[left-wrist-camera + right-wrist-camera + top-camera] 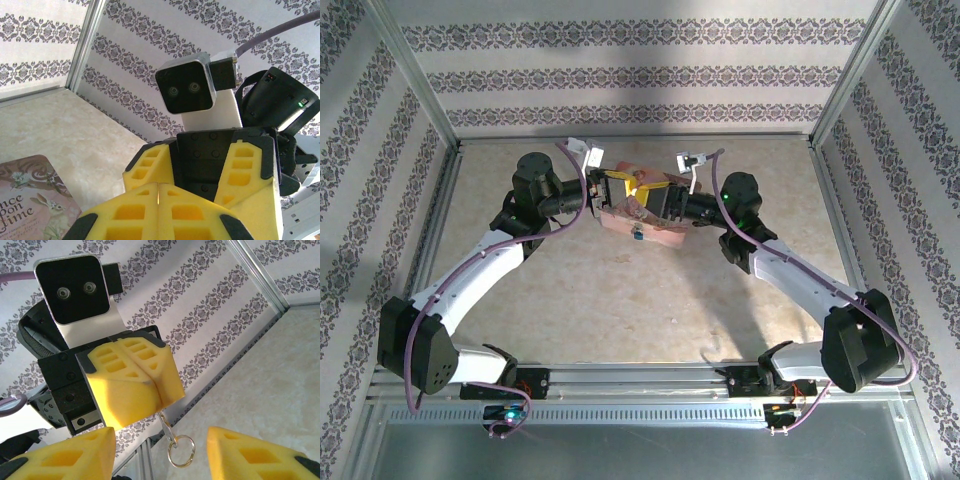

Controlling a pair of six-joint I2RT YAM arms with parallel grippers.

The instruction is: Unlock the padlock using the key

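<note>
1. Currently you are readying the key: left fingers [130, 390] clenched on the key [165, 422], right fingers [250, 455] released, facing them.
2. Next, I judge, you must close the right fingers on the key and let the left ones go.
3. Padlock [636, 232]: a tiny bluish speck at the near edge of the pink tin [665, 238] on the counter [620, 300]; keyhole indiscernible.

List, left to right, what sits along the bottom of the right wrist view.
One finger of the right pincer → key with its ring, hanging from the shut left pincer → the right pincer's other finger.
</note>
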